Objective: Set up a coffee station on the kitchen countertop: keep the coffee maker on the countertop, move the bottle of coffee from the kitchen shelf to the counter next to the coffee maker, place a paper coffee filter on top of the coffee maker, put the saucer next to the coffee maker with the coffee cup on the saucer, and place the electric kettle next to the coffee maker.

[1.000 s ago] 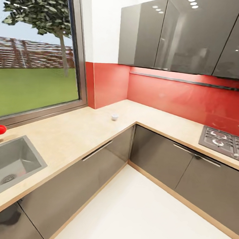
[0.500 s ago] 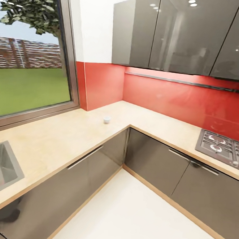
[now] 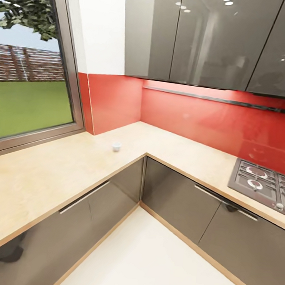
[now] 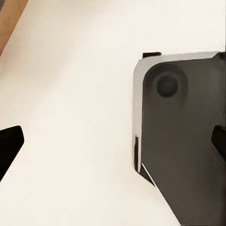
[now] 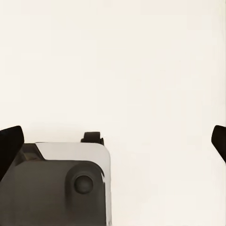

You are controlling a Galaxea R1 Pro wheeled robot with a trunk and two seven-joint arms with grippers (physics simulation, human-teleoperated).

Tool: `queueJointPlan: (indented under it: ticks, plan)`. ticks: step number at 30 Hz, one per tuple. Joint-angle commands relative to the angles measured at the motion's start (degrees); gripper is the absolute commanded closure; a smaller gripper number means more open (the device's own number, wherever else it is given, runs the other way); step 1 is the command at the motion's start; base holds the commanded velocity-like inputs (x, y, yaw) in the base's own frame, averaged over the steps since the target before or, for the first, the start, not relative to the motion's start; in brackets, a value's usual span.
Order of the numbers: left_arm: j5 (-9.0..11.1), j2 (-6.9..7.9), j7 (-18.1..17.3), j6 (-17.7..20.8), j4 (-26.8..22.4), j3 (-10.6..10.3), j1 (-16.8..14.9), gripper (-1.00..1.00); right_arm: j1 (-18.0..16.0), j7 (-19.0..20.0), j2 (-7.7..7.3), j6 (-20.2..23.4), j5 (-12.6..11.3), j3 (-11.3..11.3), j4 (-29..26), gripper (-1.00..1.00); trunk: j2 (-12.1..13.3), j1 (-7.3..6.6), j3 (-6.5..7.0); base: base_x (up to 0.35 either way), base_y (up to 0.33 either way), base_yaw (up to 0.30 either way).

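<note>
L-shaped countertop w/ grey cabinet fronts, running from lower left of frame to right edge. Small white coffee cup upright on it, centre-left, near inner corner, below red backsplash. Gas hob at right edge; window upper left. Left gripper: fingertips at opposite frame edges, spread wide, nothing between, over pale floor and robot base. Right gripper: same, wide apart, holding nothing.

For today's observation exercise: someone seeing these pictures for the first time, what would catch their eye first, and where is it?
The glossy red backsplash runs along the wall under the dark grey upper cabinets. A small white cup stands alone on the light wood countertop near the corner, right of the big window onto green lawn. A gas hob sits at the right.
</note>
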Motion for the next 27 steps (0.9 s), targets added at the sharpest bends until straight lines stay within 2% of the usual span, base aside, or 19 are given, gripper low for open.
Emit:
queueJointPlan:
  ticks: [1,4,7,18,23,25,27]
  plan:
    - [0.0,-0.07,0.0,-1.1,-1.2,0.2,-0.2,-1.0,-0.1,0.0,0.02,-0.2,0.5,-0.5,0.0,-1.0,-0.1,0.06,-0.1,0.242,-0.234,0.0]
    - [0.0,-0.36,0.1,-4.2,-4.8,0.2,-0.7,-1.0,-0.1,0.0,0.06,-0.3,0.5,-0.6,-0.1,-1.0,-0.1,0.06,-0.1,0.242,-0.234,0.0]
    - [0.1,-0.97,0.1,-5.5,-7.2,0.2,-0.9,-1.0,-0.1,0.1,0.28,-0.3,0.4,-0.5,-0.1,-1.0,-0.1,0.06,-0.1,0.242,-0.235,0.0]
    - [0.6,-1.29,0.1,-8.1,-7.7,0.8,-0.8,-1.0,-0.1,0.1,0.52,-0.3,0.4,-0.5,-0.2,-1.0,-0.1,0.06,-0.1,0.239,-0.235,0.0]
    - [0.8,-1.46,0.1,-8.2,-7.6,0.7,-0.8,-1.0,-0.1,0.1,0.51,-0.3,0.4,-0.5,-0.1,-1.0,-0.1,0.06,-0.1,0.09,-0.258,0.098]
    - [1.5,-1.43,0.1,-8.3,-7.6,0.7,-0.8,-1.0,-0.1,0.1,0.47,-0.3,0.4,-0.5,-0.1,-1.0,-0.1,0.06,-0.1,-0.03,-0.271,0.228]
    - [3.2,-1.42,0.0,-8.6,-7.6,0.7,-0.8,-1.0,-0.1,0.1,0.49,-0.3,0.4,-0.5,-0.1,-1.0,-0.1,0.06,-0.1,-0.096,-0.272,0.261]
